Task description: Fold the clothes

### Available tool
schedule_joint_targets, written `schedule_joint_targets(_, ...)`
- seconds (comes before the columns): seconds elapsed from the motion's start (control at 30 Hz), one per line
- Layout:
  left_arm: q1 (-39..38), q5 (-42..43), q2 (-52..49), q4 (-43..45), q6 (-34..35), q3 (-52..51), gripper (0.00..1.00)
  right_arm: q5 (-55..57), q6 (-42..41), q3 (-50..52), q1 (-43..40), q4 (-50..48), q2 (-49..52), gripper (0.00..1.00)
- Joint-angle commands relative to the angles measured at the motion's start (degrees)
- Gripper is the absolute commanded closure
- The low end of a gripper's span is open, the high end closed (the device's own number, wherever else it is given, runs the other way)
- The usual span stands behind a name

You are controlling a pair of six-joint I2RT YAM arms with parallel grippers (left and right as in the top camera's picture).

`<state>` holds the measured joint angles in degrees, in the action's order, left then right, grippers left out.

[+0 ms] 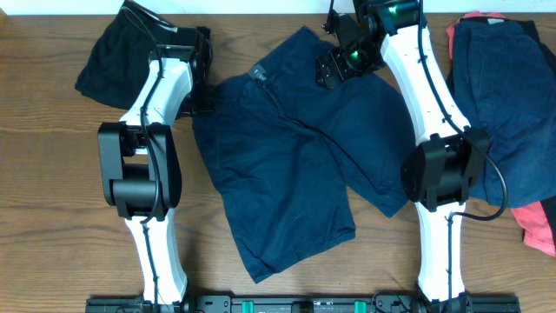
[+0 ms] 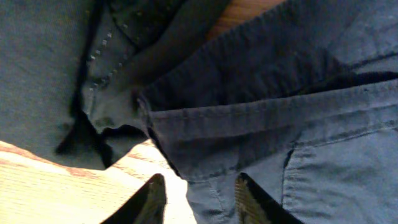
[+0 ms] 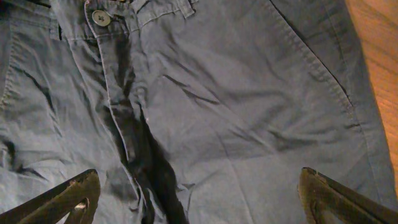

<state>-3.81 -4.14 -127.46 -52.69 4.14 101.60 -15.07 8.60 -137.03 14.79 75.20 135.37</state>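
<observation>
- Navy shorts (image 1: 287,165) lie flat, waistband away from me.
- My left gripper (image 2: 199,178) straddles their waistband corner, half-closed. Whether it has a hold yet, I cannot tell.
- My right gripper (image 3: 199,174) hangs wide open and empty over their front. I should pinch the matching corner, then lift both evenly.

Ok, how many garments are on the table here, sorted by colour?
Navy: 2, the spread navy shorts and a navy garment at the right edge
Black: 1, the black garment at top left
Coral-pink: 1, the coral-pink garment beneath the right navy one
Total: 4 in view; more may lie hidden beneath.
</observation>
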Motion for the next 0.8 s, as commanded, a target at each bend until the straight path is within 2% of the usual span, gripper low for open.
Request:
schedule_joint_targets(0.0, 0.13, 1.86, -1.25, -0.33, 2.99, -0.85, 0.64, -0.85, 0.90, 0.33, -0.52, 0.28, -0.04, 0.01)
schedule_joint_targets(0.23, 0.15, 1.79, -1.25, 0.68, 3.93, -5.20, 0.69, -0.83, 0.92, 0.33, -0.52, 0.66, -0.04, 0.01)
schedule_joint_targets(0.3, 0.22, 1.79, -1.25, 1.20, 3.93, -6.49, 0.80, -0.83, 0.90, 0.33, -0.52, 0.63, -0.04, 0.01)
schedule_joint_targets(0.33, 0.26, 1.79, -1.25, 1.38, 4.17, -7.02, 0.81, -0.83, 0.92, 0.33, -0.52, 0.68, -0.04, 0.01)
schedule_joint_targets(0.37, 0.28, 1.84, -1.25, 1.36, 4.20, -7.43, 0.88, -0.83, 0.90, 0.33, -0.52, 0.68, -0.04, 0.01)
schedule_joint_targets(0.43, 0.26, 2.03, -1.25, 0.13, 4.22, -7.52, 0.94, -0.83, 0.90, 0.33, -0.52, 0.70, -0.04, 0.01)
schedule_joint_targets(0.57, 0.33, 1.99, -1.20, -5.79, 7.04, -7.52, 0.94, -0.83, 0.90, 0.33, -0.52, 0.68, -0.04, 0.01)
schedule_joint_targets(0.77, 1.81, 1.95, -1.20, -19.32, 9.29, -7.52, 0.94, -0.83, 0.87, 0.35, -0.52, 0.50, -0.02, 0.02)
